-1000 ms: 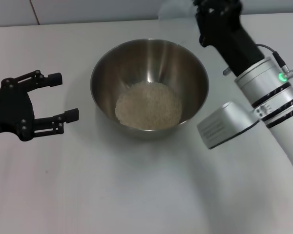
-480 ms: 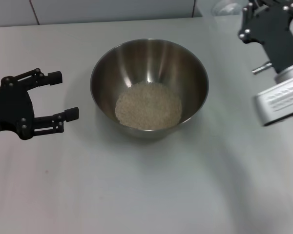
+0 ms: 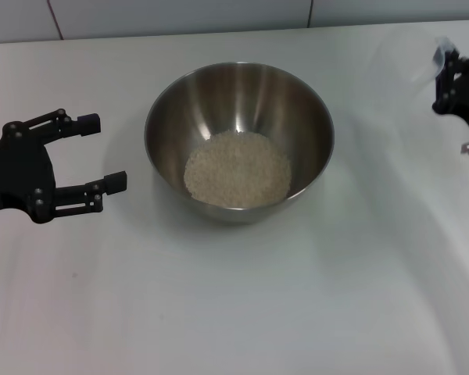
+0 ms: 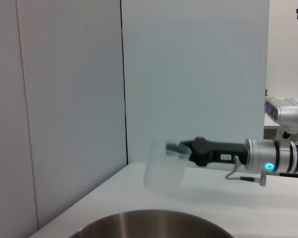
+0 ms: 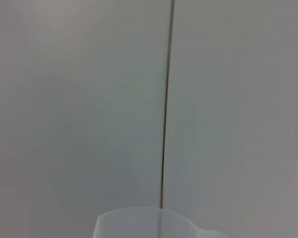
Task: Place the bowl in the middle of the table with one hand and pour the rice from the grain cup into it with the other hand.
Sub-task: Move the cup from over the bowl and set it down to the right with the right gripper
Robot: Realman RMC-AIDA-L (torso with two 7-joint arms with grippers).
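Rice (image 3: 237, 178) heaped in steel bowl (image 3: 239, 101) mid-tabletop (image 3: 234, 312); light, crushable clear grain cup (image 4: 165, 166), best taken by the handle, clamped in right gripper (image 3: 456, 82); left gripper (image 3: 92, 152) spread, empty.

The bowl (image 3: 239, 141), large, round and of shiny steel, stood upright in the middle of the white table (image 3: 234, 312), well clear of the open left gripper (image 3: 100, 153) beside it. The rice (image 3: 238, 169) lay in a pale heap across its bottom. The grain cup (image 4: 165, 165), clear and empty-looking, was held upright in the right gripper (image 3: 445, 72), well apart from the bowl.
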